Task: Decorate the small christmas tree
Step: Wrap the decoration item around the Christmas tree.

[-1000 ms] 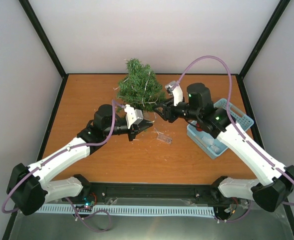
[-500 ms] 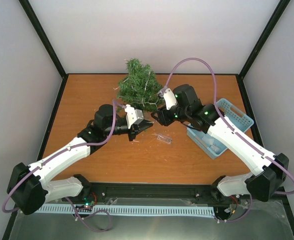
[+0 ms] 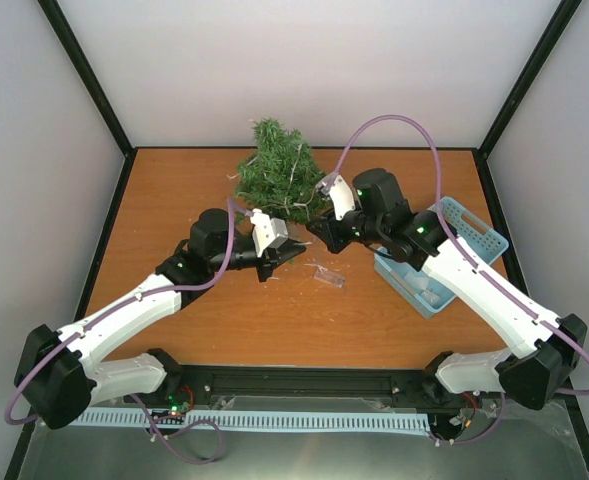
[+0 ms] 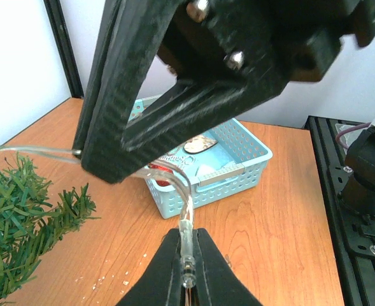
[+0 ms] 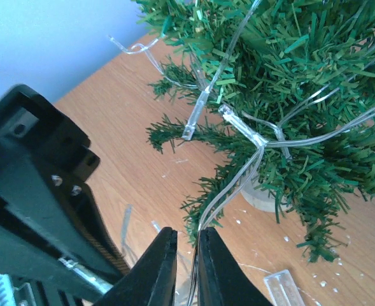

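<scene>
The left arm (image 3: 139,305) stretches from the near-left corner toward the tabletop's (image 3: 304,320) middle, forearm low. The left gripper (image 4: 187,237) is clenched on a clear light string (image 4: 186,220). The small christmas tree (image 3: 279,175) stands upright at the middle of the far edge. The right arm (image 3: 479,290) bends over a blue basket (image 3: 489,235) near the right edge. The right gripper (image 5: 186,234) is closing on the string where it runs down from the branches.

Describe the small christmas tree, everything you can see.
The small christmas tree stands at the far middle of the table: cone-shaped, bushy dark green plastic-looking needles, a pale round base resting on the wood. A clear light string with small bulbs drapes through its lower branches and runs down to the right end effector.
</scene>
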Controlling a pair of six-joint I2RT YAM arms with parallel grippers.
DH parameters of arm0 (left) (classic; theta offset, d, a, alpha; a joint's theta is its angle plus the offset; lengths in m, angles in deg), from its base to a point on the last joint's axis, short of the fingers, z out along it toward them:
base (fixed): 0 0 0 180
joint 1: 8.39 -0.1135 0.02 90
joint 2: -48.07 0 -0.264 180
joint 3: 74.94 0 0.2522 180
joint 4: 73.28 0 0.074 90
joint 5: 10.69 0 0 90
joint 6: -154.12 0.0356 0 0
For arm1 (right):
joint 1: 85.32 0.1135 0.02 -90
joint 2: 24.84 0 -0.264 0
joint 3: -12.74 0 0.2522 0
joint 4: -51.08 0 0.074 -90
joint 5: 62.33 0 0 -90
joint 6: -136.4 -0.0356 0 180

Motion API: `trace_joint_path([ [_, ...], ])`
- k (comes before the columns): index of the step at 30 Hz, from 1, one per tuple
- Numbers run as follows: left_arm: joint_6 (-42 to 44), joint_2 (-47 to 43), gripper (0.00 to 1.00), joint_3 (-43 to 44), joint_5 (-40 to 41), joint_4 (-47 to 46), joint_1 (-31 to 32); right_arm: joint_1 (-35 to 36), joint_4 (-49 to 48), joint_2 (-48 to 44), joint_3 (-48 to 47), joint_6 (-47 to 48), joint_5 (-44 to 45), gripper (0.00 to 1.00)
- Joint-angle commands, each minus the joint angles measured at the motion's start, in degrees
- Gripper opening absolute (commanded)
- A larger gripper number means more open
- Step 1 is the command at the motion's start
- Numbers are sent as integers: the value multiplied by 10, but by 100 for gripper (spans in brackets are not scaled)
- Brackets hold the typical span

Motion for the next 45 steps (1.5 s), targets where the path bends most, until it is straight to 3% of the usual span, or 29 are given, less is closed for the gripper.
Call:
trace_joint_path([
  [1, 17, -3, 1, 21, 9, 3, -3, 5, -29, -33, 17, -5, -28, 11],
  [7, 8, -5, 1, 18, 16, 3, -3, 5, -55, -62, 40, -9, -27, 3],
  [18, -15, -12, 1, 11, 24, -15, -3, 5, -48, -77, 60, -35, 36, 4],
  [26, -74, -4, 1, 12, 39, -26, -3, 5, -159, -127, 156, -97, 71, 3],
  [29, -116, -10, 11, 4, 42, -34, -3, 5, -194, -137, 175, -103, 81, 3],
  [32, -164, -19, 29, 0, 38, -27, -3, 5, -222, -140, 187, -105, 67, 3],
  [37, -242, -35, 41, 15, 35, -14, -3, 5, -227, -136, 190, -100, 59, 3],
  [45, -293, -4, 48, 51, 74, 16, -3, 5, -234, -141, 198, -98, 52, 3],
])
